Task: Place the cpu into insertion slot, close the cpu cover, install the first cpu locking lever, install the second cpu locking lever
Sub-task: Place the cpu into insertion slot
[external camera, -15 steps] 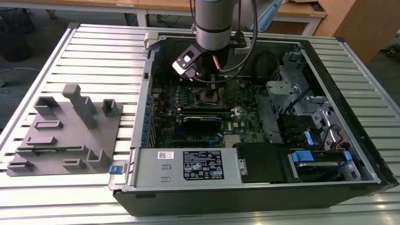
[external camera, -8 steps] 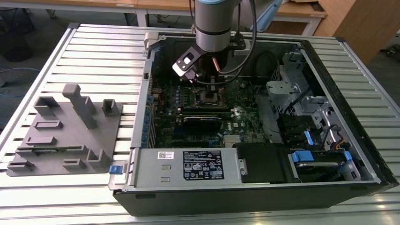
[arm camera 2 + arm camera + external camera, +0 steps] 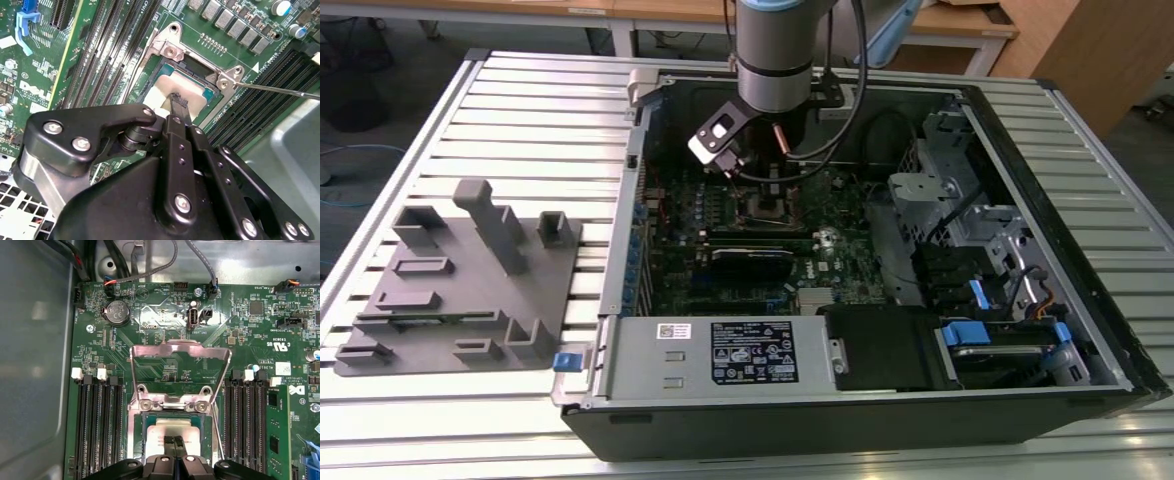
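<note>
At the exterior view's left, a grey holder block (image 3: 454, 290) sits well apart from the open computer case (image 3: 620, 250). Inside the case, the cpu (image 3: 157, 432) lies in the insertion slot (image 3: 133, 435), so the placing step seems nearly done. The gripper (image 3: 173, 441) is narrow, its tips almost together at the chip's top. The cpu cover (image 3: 145, 351) stands open; closing it would need the tips clear.
</note>
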`<state>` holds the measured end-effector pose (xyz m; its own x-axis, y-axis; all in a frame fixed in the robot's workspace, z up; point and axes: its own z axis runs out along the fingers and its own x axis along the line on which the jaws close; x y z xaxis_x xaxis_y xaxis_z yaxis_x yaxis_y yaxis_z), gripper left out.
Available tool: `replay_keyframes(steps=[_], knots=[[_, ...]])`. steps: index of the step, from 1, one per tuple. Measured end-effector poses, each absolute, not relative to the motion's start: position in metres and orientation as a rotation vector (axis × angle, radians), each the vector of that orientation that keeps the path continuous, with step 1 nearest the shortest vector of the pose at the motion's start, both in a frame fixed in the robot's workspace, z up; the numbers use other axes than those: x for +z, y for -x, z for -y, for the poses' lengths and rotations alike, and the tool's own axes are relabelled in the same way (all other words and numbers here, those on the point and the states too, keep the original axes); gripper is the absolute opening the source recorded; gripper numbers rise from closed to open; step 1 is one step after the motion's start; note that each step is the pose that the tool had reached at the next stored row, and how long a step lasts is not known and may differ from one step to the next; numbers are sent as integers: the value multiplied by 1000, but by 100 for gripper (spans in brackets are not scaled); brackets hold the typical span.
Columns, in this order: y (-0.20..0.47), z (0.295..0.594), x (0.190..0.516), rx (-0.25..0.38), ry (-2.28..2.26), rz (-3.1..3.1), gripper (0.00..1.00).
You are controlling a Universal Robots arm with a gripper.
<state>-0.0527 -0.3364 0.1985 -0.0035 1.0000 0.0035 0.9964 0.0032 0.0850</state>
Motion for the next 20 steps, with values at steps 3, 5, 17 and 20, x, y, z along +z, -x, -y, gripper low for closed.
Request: replay_keyframes(steps=[3, 5, 17, 20], knots=[[53, 336, 200, 101, -2176, -2184, 11], [53, 336, 204, 97, -2176, -2183, 11], [52, 336, 209, 64, -2195, -2202, 11], [52, 336, 213, 64, -2195, -2202, 11]])
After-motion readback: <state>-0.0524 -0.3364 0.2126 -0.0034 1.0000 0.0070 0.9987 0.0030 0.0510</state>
